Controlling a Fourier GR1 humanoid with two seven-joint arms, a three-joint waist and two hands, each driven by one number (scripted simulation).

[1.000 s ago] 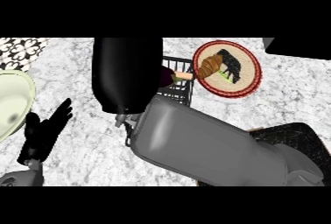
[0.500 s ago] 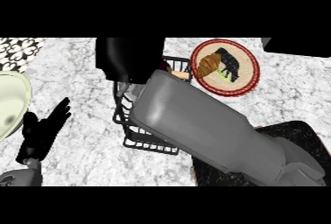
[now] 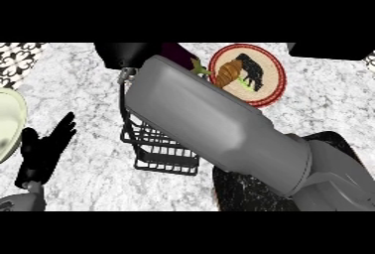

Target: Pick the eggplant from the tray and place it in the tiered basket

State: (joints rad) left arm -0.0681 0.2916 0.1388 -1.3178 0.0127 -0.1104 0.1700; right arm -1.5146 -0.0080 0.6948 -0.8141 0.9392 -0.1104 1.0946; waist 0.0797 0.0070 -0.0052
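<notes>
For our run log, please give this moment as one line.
right hand: over tiered basket, holding eggplant | left hand: open, resting at left | plate: beside basket | eggplant not yet released

One eggplant (image 3: 178,51), one wire basket (image 3: 157,144), two plates (image 3: 273,74), two hands (image 3: 44,149)

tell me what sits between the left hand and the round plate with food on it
In the head view, the black wire basket stands between the left hand and the plate, with the right forearm crossing above it.
</notes>
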